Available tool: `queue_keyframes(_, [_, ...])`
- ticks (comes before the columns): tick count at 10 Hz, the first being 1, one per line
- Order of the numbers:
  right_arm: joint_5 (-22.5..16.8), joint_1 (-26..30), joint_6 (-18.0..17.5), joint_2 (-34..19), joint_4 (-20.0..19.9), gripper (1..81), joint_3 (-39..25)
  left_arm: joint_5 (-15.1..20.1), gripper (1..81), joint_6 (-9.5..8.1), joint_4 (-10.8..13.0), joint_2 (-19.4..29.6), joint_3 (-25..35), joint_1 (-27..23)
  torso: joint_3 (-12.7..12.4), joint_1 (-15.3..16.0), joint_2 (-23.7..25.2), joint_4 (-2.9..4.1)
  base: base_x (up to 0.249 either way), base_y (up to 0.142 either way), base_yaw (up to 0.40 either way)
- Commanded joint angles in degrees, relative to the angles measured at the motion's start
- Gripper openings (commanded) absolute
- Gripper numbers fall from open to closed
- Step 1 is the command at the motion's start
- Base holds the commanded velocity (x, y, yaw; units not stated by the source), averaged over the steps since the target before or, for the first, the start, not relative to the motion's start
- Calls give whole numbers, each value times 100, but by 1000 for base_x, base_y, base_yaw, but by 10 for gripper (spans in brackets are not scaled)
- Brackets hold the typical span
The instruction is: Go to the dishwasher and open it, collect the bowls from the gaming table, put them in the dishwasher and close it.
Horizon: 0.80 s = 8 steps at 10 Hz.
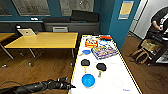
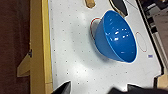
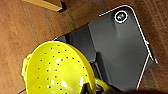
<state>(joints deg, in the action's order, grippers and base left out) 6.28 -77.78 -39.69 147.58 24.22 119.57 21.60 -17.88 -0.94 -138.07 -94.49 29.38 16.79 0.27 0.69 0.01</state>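
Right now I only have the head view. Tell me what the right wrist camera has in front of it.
Observer: A yellow-green bowl with small holes, close against the camera, above wooden floor and the robot's dark base.
Operator: Check the left wrist view and report on the blue bowl.
Observer: The blue bowl stands upright on the gaming table, partly over a red ring printed on the top.
Operator: Say whether the left gripper touches it.
Observer: No. The left gripper is apart from it, jaws open, with bare white top between.
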Motion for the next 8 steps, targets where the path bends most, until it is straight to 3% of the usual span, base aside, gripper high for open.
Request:
queue_keyframes(1, [-250, 222, -3, -86, 91, 10, 22, 310, 811, -291, 68, 209, -25, -894, 0, 0, 0, 0, 0, 0, 0])
queue_keyframes(3, [-250, 222, -3, -42, 91, 10, 39, 118, 811, -1424, 41, 139, -210, -868, 0, 0, -2, 0, 0, 0, 0])
queue_keyframes(4, [-250, 214, -3, -42, 83, 10, 39, -94, 811, -1874, 50, 95, -297, -815, 0, 0, -2, 0, 0, 0, 0])
queue_keyframes(6, [-250, 205, -3, -42, 83, 10, 66, -138, 811, -2314, 41, 25, -482, -763, 0, 0, -2, 0, 0, 0, 0])
queue_keyframes(8, [-259, 213, -3, -15, 83, 10, 66, -200, 811, -2571, 41, 7, -510, -692, 0, 0, -2, 0, 0, 0, 0])
